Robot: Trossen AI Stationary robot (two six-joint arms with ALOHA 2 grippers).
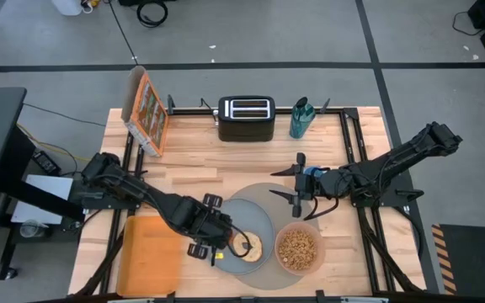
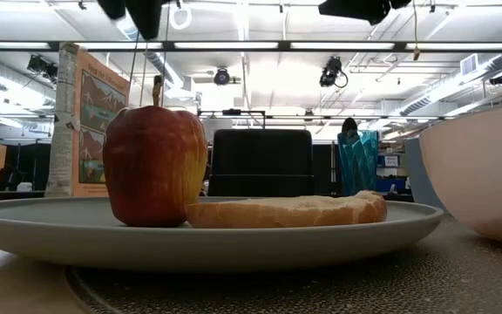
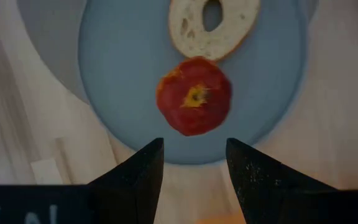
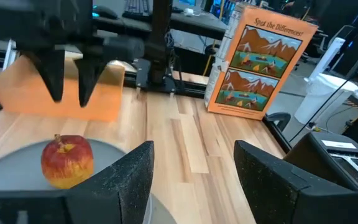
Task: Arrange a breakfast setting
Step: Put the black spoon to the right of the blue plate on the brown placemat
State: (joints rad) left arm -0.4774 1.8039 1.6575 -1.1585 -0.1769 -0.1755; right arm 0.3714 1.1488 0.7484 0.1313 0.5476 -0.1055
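Left claw hangs open and empty just above the red apple, which stands on the grey-blue plate touching the bagel, apparently set down for the breakfast setting. Its arm reaches in well above the tabletop. Right claw, fingers apart, waits beyond the pink bowl.
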